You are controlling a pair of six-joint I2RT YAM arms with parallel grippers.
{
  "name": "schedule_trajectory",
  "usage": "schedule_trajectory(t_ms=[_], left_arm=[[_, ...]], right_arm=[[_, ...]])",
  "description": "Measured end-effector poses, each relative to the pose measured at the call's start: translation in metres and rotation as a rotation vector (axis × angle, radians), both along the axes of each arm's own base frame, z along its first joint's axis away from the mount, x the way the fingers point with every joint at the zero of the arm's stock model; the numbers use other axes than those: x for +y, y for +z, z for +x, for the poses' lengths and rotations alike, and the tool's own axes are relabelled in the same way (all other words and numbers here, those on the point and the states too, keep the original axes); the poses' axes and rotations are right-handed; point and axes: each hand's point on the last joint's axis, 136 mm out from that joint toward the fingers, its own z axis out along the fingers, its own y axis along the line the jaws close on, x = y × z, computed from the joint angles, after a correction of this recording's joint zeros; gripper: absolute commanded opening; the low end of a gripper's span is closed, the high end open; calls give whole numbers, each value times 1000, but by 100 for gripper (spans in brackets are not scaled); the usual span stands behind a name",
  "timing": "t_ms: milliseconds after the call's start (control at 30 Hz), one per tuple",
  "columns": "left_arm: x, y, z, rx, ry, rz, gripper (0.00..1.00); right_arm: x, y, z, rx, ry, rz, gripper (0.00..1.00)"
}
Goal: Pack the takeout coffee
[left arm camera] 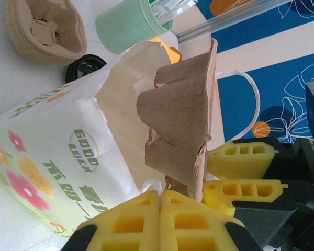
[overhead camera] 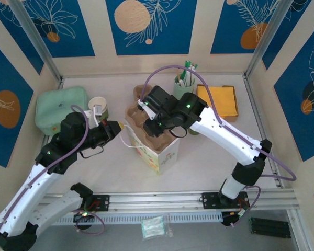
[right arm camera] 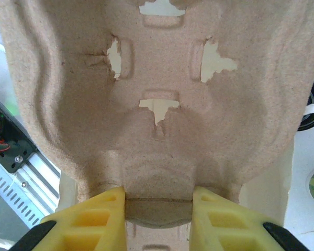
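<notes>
Across the white counter [overhead camera: 110, 167], left jaws were clenched on the paper bag [overhead camera: 165, 154] handle, seemingly holding it open, while right jaws gripped the pulp cup carrier [right arm camera: 157, 78] at its mouth.

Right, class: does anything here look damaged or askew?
Yes. The pulp cup carrier held by the right tool has ragged tears around its slots, and it lies roughly flat in the mouth of the paper bag.

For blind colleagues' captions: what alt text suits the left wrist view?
The left gripper pinches the handle of a flowered white paper bag, while the right gripper holds a pulp cup carrier roughly level at the bag's mouth. A green cup and black lid sit beyond.
</notes>
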Motion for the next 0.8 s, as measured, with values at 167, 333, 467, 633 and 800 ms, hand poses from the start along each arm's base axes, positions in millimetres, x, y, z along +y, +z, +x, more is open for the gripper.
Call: schedule_trajectory(t_ms=[167,333,467,633,800], left_arm=[[0,0,0,-1,2,1,0],[1,0,0,-1,4,2,0],[1,0,1,-1,6,3,0],[1,0,1,-2,6,3,0],[1,0,1,-2,6,3,0]], right_arm=[[-2,-2,-2,7,2,-10,28],[-3,-4,-3,11,2,-19,28],[-4,-7,-4,19,1,-31,28],[-7,-14,-5,30,0,-52,28],[-7,-21,-5,45,-1,-75,28]])
